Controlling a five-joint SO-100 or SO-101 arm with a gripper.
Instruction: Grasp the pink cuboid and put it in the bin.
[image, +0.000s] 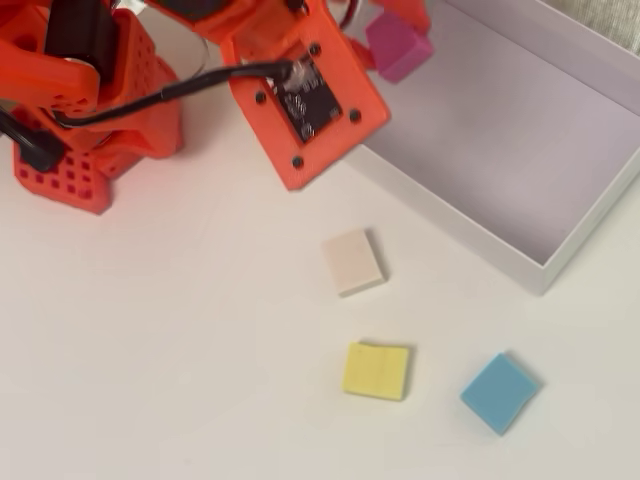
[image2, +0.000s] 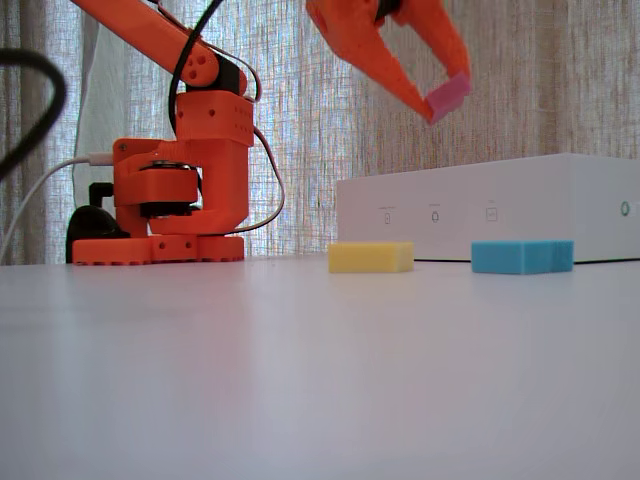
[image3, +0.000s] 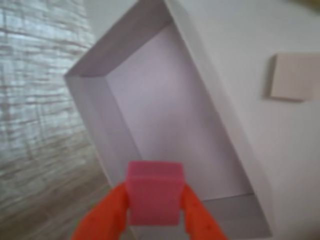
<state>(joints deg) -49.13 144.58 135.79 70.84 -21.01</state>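
Note:
The pink cuboid (image: 398, 44) is held between the orange fingers of my gripper (image: 396, 40), high above the table. In the fixed view the pink cuboid (image2: 449, 96) sits at the fingertips of the gripper (image2: 445, 100), well above the bin (image2: 490, 220). In the wrist view the pink cuboid (image3: 153, 192) is clamped by the gripper (image3: 153, 200) over the near end of the bin (image3: 150, 110). In the overhead view the cuboid hangs over the bin's (image: 480, 240) left corner area.
A cream block (image: 353, 262), a yellow block (image: 376, 371) and a blue block (image: 500, 392) lie on the white table in front of the bin. The arm's orange base (image: 80, 110) stands at the upper left. The cream block also shows in the wrist view (image3: 295, 77).

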